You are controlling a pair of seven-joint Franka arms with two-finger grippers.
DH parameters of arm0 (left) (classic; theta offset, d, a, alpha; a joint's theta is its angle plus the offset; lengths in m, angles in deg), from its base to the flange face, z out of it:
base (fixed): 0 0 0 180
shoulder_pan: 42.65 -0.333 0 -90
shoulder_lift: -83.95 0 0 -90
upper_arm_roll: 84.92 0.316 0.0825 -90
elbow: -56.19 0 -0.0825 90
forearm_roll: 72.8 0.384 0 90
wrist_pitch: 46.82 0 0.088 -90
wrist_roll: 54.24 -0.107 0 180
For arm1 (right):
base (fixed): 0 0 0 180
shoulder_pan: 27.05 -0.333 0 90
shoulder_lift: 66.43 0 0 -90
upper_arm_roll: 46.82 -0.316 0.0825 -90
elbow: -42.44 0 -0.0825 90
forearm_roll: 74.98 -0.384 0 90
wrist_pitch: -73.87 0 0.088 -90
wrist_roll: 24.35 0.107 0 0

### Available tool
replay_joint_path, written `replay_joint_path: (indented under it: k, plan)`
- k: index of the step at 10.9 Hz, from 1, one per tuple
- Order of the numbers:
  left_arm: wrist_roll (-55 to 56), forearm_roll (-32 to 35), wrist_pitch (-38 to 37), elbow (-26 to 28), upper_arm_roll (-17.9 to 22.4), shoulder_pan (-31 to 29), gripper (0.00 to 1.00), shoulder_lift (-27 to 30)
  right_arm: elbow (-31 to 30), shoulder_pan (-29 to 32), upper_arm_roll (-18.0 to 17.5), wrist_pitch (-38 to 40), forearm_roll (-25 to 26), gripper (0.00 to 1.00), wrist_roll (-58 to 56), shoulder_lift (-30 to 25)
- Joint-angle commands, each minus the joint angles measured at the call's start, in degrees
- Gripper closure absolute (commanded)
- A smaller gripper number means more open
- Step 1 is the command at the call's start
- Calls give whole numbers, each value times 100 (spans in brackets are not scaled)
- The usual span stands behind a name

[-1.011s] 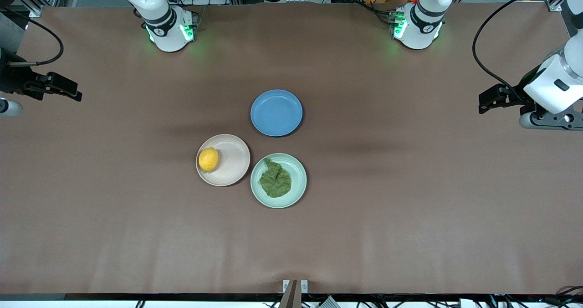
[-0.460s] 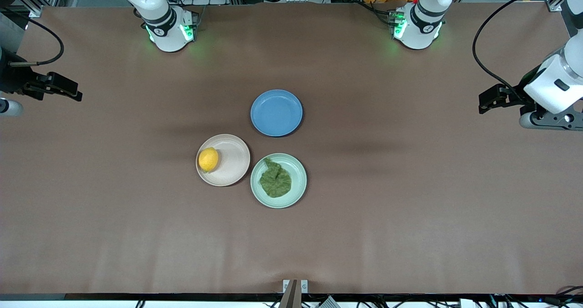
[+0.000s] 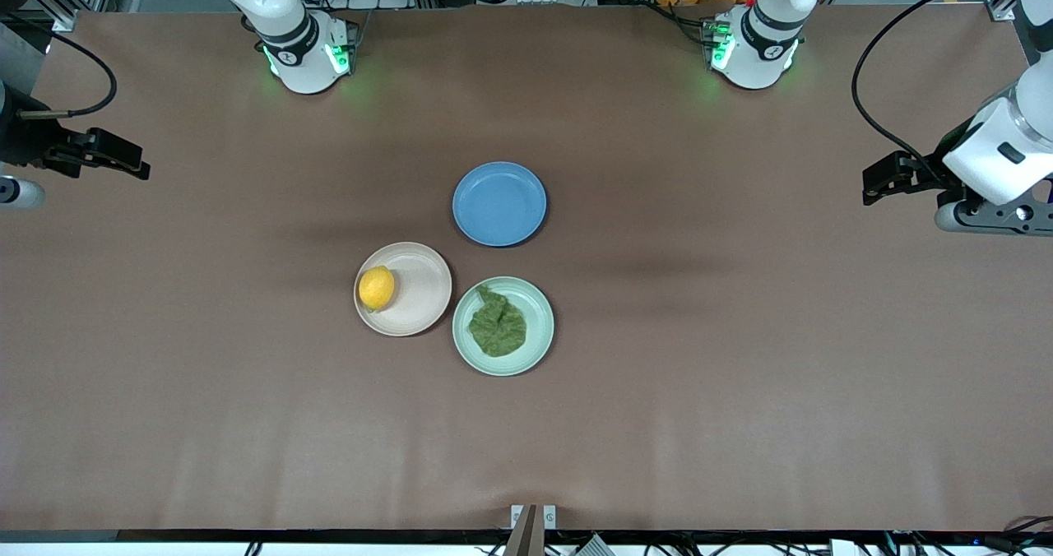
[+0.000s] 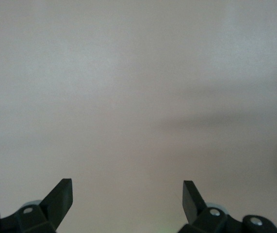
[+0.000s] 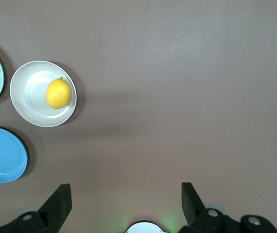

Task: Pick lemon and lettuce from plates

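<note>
Our left gripper [image 4: 127,194] hangs with fingers spread wide over bare table [image 3: 740,375] at the left arm's end; our right gripper [image 5: 126,196], equally spread and empty, hangs over the right arm's end. Mid-table we see the lemon [image 3: 377,287] on the beige-pink plate [image 3: 424,289] and the lettuce [image 3: 498,328] on the mint plate [image 3: 539,322] beside it, both nearer the front camera than the blue plate [image 3: 499,203].

I see bare table [image 3: 740,391] all round | obstacles: three plates [image 3: 419,289] clustered mid-table, touching or nearly.
</note>
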Motion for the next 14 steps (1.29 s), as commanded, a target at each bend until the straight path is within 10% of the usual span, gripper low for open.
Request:
replay_joint_path:
  k: [1,14]
  plan:
    - [-20,144,5,-29,-13,28,0,14,-9,88,-54,60,-20,0,-73,-16]
    - [576,65,461,-20,-321,581,0,-696,-482,-131,-89,-132,-38,0,15,-24]
